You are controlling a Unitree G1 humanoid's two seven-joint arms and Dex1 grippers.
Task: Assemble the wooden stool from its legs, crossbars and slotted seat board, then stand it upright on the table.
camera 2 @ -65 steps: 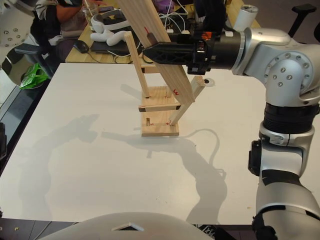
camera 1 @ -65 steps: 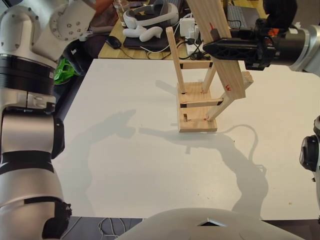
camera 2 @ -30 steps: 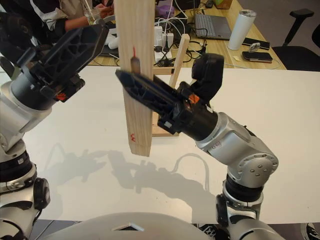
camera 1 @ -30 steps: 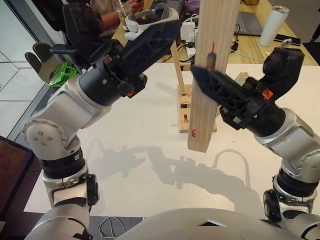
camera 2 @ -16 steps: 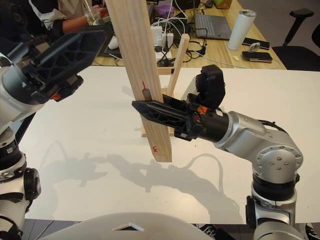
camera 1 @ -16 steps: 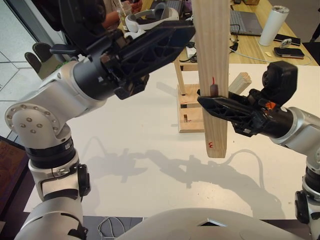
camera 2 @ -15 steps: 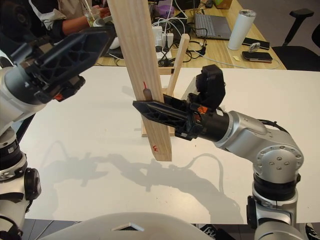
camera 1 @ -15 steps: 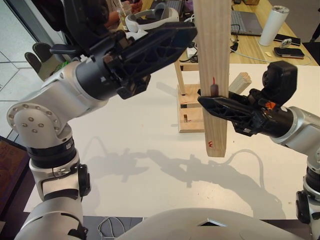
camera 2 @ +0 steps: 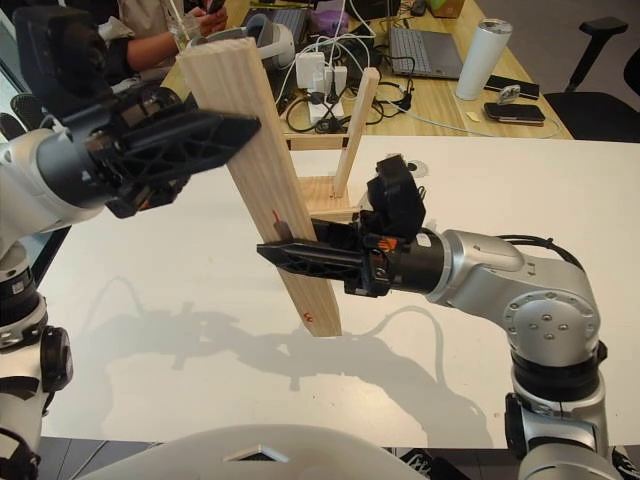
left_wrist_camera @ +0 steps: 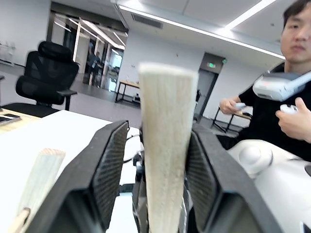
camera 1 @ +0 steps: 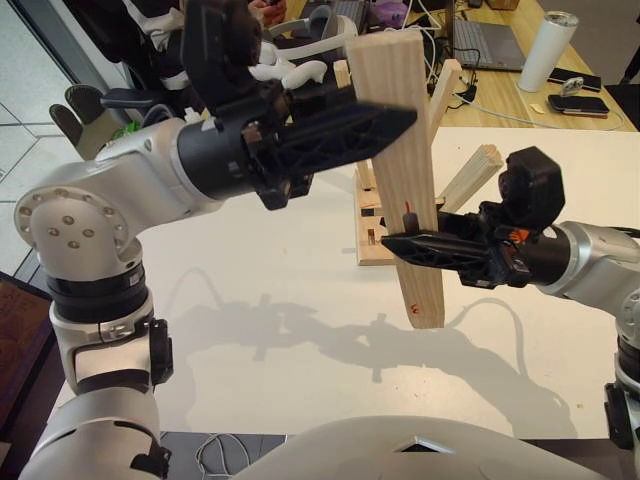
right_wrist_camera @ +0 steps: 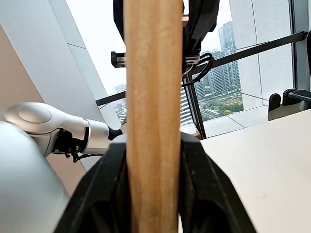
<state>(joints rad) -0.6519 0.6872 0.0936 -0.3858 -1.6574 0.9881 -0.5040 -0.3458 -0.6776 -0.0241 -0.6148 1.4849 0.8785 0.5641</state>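
1. The left hand (camera 1: pixel 396 120) is set at the upper end of the wooden board (camera 1: pixel 408 180) — whether it grips cannot be told.
2. The board is held over the worktop (camera 1: pixel 300 250), its long axis steep and its top tipped toward the robot's left, just in front of the part-built stool (camera 1: pixel 372 232).
3. Its lower part is clamped by the right hand (camera 1: pixel 395 243).

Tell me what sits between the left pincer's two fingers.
The upper end of the wooden plank stands between the fingers of the left pincer, a thin gap on one side; the left wrist view shows it.
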